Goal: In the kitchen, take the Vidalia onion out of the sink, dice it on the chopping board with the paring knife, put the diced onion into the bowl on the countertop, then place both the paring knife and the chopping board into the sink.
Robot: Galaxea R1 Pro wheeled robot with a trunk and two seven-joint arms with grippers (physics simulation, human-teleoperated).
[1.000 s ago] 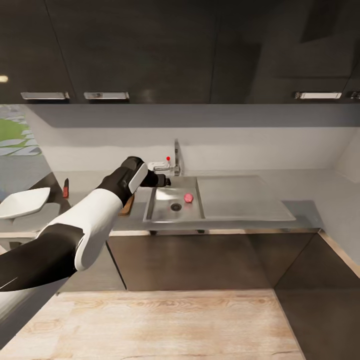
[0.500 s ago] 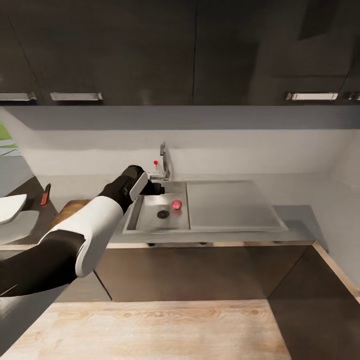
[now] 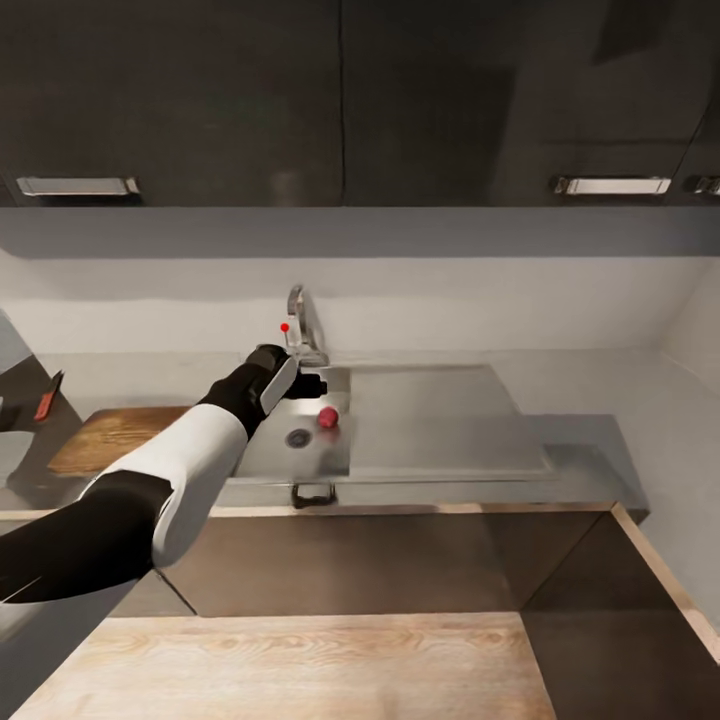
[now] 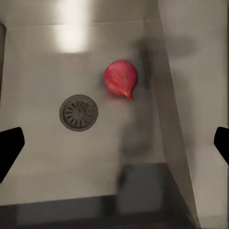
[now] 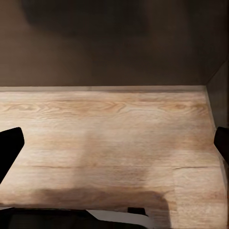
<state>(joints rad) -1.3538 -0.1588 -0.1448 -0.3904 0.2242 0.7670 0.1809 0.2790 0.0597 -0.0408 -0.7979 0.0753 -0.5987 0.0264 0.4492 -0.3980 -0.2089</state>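
Observation:
The onion (image 3: 327,416) is a small red bulb lying on the floor of the grey sink (image 3: 262,455), beside the round drain (image 3: 298,437). My left gripper (image 3: 308,386) hangs over the basin just up and left of the onion, below the chrome faucet (image 3: 297,322). In the left wrist view the onion (image 4: 120,78) and drain (image 4: 78,112) lie ahead of the open left gripper (image 4: 114,145), which holds nothing. The brown chopping board (image 3: 115,436) lies on the countertop left of the sink. The red-handled paring knife (image 3: 46,398) lies beyond it. The right gripper (image 5: 114,145) is open. The bowl is out of view.
A flat drainboard (image 3: 440,425) runs right of the basin, with grey countertop (image 3: 600,440) past it to the side wall. Dark upper cabinets (image 3: 350,100) hang overhead. Below the right gripper, the right wrist view takes in light wooden floor (image 5: 109,133) and dark cabinet fronts (image 5: 114,43).
The camera has moved, so the sink, board and knife sit further left in the picture and the bowl has left it. My left gripper has drawn closer to the onion.

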